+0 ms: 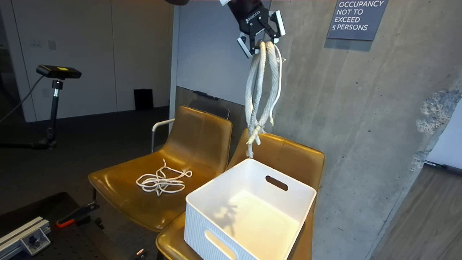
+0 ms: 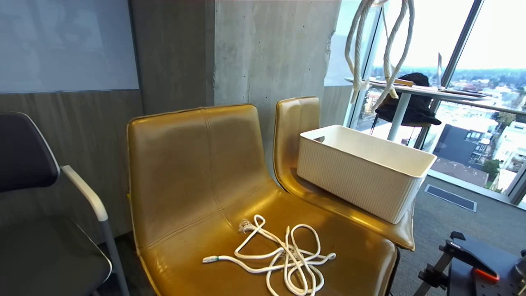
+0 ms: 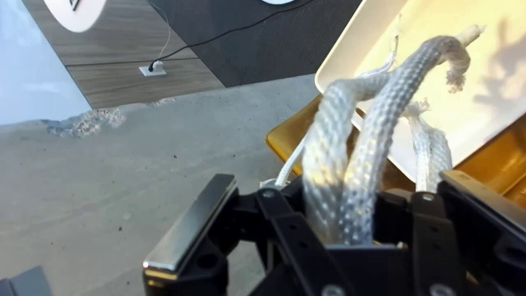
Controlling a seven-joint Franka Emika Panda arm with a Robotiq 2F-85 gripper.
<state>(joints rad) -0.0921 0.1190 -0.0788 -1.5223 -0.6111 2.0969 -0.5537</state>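
- In an exterior view: the hand (image 1: 265,44), lettered "ROBOTIQ", points downward and grips a bundle of thick rope (image 1: 249,92), its two sides kept part-way apart by the white strands between them. The bundle hangs in long loops that cross near the bottom, above a white box (image 1: 196,220).
- Same view: the box stands on a tan chair (image 1: 281,148); a thinner rope (image 1: 158,180) lies in loose coils on a second tan chair (image 1: 202,133) beside it. The grey sign (image 1: 358,18) on the concrete wall (image 1: 361,108) reads "OCCUPANCY NOT TO EXCEED 5 PERSONS". A black camera (image 1: 50,70) bears a yellow label (image 1: 62,68), its print too small to read.
- In an exterior view: the hand lies out of frame; the thick rope hangs at upper right before the windows (image 2: 493,33), its ends apart from the box. A green band (image 2: 216,258) marks one end of the thinner rope. At left stands a dark grey chair (image 2: 24,152).
- In the wrist view: the fingers (image 3: 283,216) flank the thick strands passing between them; frayed ends show against the pale inside of the box, where a shadow falls.
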